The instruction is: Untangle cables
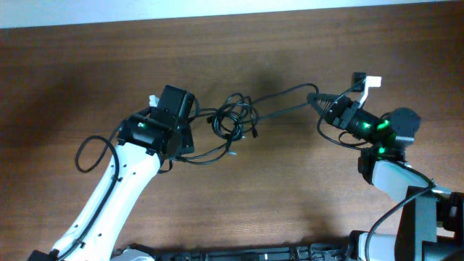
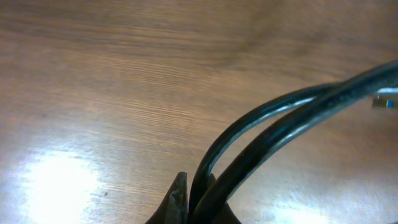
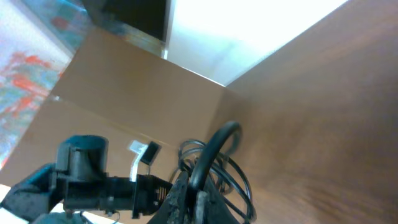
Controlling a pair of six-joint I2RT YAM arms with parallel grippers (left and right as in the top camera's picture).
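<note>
The cables are thin black cords knotted in a loose bundle at the table's middle. Strands run left to my left gripper and right to my right gripper. My left gripper is shut on two cable strands that arc up to the right. My right gripper is shut on one cable strand, with the coiled bundle and the left arm beyond it.
The wooden table spreads all around. A thicker black arm wire loops at the left arm. A white tab sits on the right arm's wrist. The right arm's base is at the lower right.
</note>
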